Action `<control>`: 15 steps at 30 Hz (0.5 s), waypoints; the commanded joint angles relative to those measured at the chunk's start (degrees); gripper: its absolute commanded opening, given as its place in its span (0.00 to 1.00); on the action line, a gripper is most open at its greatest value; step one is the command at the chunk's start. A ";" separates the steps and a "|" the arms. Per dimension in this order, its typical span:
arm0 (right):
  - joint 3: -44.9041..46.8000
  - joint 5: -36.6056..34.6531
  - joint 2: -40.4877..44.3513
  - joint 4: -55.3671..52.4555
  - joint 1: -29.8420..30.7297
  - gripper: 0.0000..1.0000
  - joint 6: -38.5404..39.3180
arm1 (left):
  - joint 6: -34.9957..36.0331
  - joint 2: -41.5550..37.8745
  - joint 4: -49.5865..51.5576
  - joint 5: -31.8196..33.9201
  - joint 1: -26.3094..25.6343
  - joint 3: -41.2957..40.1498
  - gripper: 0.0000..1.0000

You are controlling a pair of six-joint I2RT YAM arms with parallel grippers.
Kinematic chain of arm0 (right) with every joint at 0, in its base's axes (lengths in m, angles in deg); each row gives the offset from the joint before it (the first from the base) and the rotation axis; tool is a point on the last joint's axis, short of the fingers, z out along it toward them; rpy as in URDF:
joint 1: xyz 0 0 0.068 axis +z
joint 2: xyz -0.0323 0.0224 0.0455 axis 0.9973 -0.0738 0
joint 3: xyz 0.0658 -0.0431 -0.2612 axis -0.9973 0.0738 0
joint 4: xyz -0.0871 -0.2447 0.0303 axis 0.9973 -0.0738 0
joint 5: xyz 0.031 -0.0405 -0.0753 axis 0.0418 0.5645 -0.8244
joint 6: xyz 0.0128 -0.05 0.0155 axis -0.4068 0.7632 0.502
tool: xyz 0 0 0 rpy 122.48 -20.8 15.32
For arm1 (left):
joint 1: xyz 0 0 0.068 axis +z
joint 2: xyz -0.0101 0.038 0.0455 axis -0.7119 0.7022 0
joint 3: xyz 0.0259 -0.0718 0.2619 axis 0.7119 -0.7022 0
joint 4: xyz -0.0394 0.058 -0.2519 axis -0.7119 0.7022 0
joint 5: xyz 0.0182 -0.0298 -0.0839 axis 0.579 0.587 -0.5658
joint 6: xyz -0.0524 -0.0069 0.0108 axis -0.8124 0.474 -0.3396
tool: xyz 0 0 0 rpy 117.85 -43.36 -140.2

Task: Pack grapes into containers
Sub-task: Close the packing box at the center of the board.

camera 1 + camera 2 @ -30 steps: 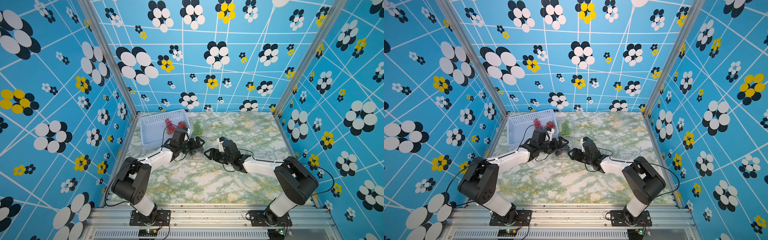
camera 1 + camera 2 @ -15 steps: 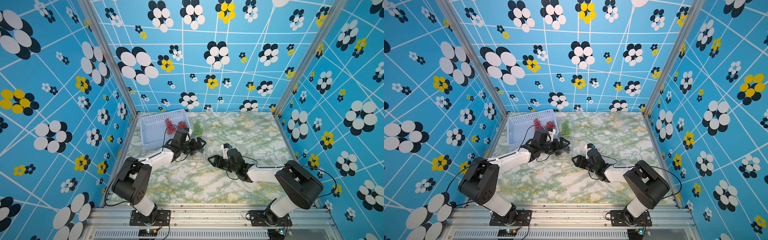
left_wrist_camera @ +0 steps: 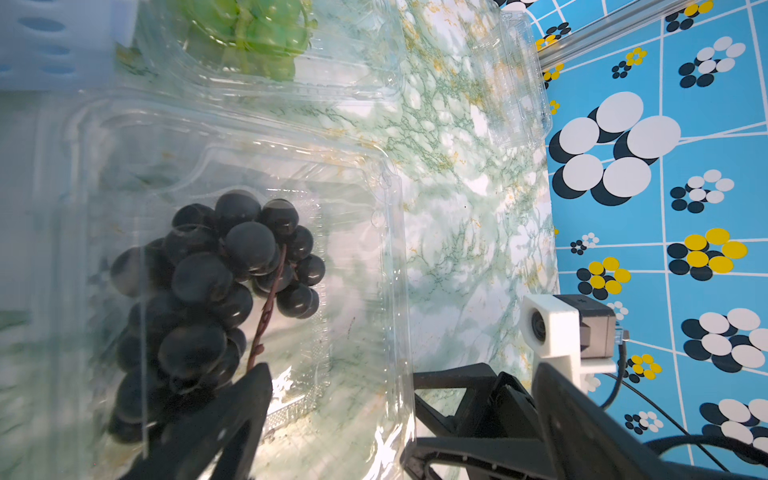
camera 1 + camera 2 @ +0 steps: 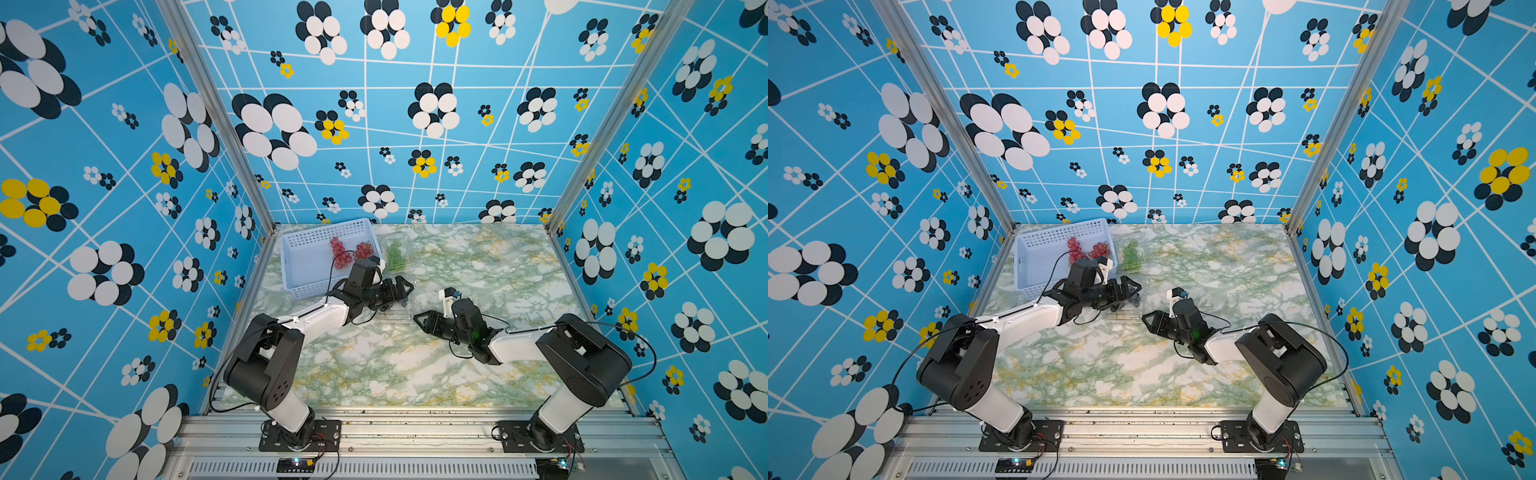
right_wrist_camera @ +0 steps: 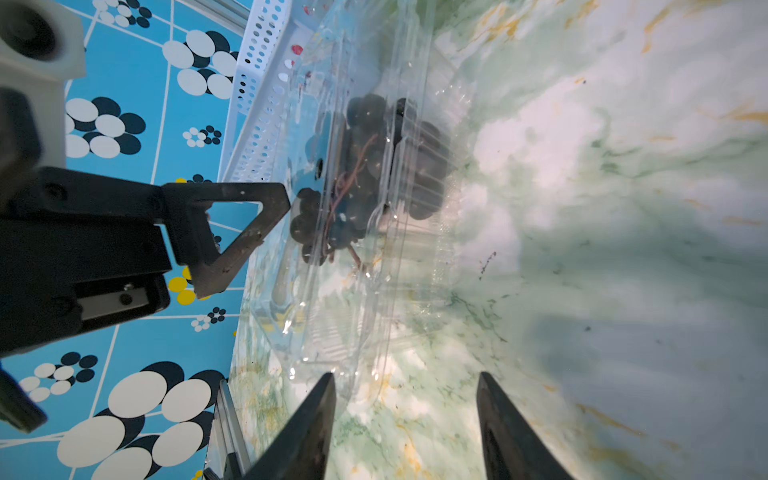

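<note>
A dark bunch of grapes (image 3: 216, 291) lies inside a clear container (image 3: 365, 232) on the marble table, left of centre. My left gripper (image 3: 332, 444) hangs over it, open wide. One finger is beside the dark berries and the other is outside the container's wall. My right gripper (image 5: 405, 403) is open just off the near corner of that container (image 5: 332, 324), with only table between its fingers. Green grapes (image 4: 395, 254) sit in a second clear container (image 3: 353, 62) farther back. Two red bunches (image 4: 341, 254) lie in the basket.
The pale blue perforated basket (image 4: 324, 232) stands at the back left, against the left arm's side. Another clear clamshell (image 3: 519, 83) lies empty near the back wall. Patterned blue walls close in three sides.
My right gripper has drawn back toward the front edge, away from the container, and its fingers have come closer together. The left arm has stayed where it was.
</note>
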 commanded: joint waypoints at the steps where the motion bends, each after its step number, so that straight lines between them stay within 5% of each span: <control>1: -0.73 0.85 -0.64 2.03 0.62 0.53 -0.59 | 0.23 -0.64 1.31 0.92 -0.33 -1.86 0.99; 15: -2.41 1.89 -3.60 3.66 1.27 0.42 -1.46 | 0.23 -1.02 1.64 1.04 -0.42 -1.78 1.00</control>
